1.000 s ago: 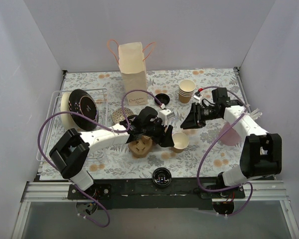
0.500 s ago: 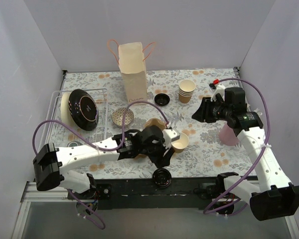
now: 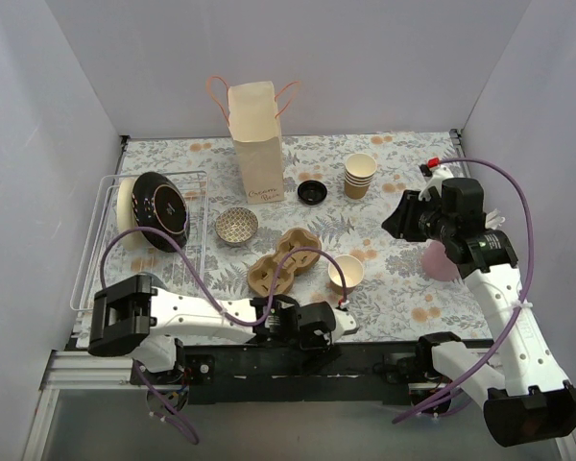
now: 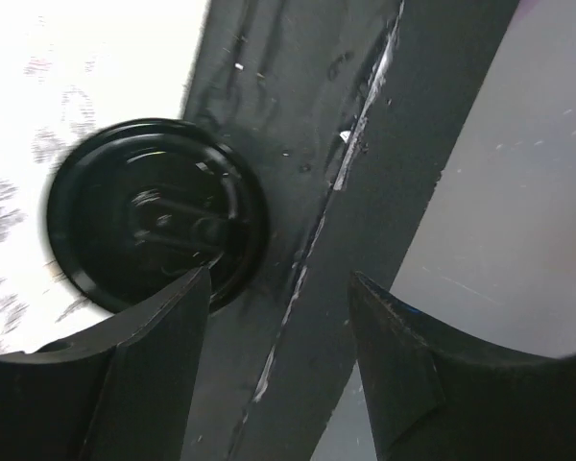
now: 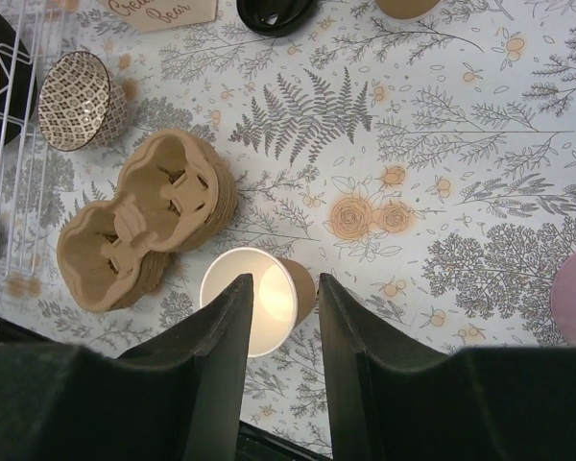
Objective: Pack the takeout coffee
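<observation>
No cup with a black lid on it shows. A lidless cream-tan paper cup point(image 3: 347, 273) stands upright in the middle of the table, right of the brown pulp carrier point(image 3: 283, 261); it also shows in the right wrist view point(image 5: 254, 298). A loose black lid point(image 4: 154, 216) lies on the dark front rail. My left gripper point(image 3: 317, 331) hangs low over that rail, open and empty point(image 4: 280, 288), with the lid just beside its left finger. My right gripper point(image 3: 394, 216) is open and empty, high above the table, and the cup shows between its fingers far below point(image 5: 285, 283).
A paper bag point(image 3: 256, 144) stands at the back. Near it are a stack of lidless cups point(image 3: 359, 176), a second black lid point(image 3: 312, 191) and a patterned bowl point(image 3: 236, 226). A wire rack point(image 3: 106, 240) with a dark plate is at the left. A pink object point(image 3: 440, 259) is at the right.
My left arm has swung from beside the cup at mid-table down to the front rail over the black lid, uncovering the carrier. My right gripper has drawn back to the right.
</observation>
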{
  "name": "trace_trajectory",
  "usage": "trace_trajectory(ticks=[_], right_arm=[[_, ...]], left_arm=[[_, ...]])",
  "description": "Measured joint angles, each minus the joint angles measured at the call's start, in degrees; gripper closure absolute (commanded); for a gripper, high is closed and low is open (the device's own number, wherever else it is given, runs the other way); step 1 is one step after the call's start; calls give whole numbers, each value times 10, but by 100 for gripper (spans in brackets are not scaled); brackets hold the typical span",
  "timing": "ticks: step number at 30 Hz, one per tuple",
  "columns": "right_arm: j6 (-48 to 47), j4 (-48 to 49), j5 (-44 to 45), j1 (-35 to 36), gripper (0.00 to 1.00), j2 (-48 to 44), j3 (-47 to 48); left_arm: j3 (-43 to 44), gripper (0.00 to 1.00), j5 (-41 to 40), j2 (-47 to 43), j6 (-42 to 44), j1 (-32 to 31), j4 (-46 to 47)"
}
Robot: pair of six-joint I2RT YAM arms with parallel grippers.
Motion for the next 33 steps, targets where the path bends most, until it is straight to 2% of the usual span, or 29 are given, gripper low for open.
trace_trajectory(ticks=[6,13,17,20,29,33], right_arm=[[1,-10,16,0,58,-12,-8],[-7,-29,29,0,59,-21,-8],[-13,-32,38,0,59,-37,-8],[-14,-32,40,-1,59,-50,-8],[-29,2,-2,-1,59,-85,-40],[-51,46,-80,-1,51,-110,-68]], left_arm=[[-2,47,-6,55,1,-19,32],[-2,69,-41,84,14,-20,59],[-2,87,-49,86,16,-21,67],[-4,96,-52,82,17,-21,77],[-1,99,-60,19,19,-21,16],[30,98,-46,-26,19,-21,-24]])
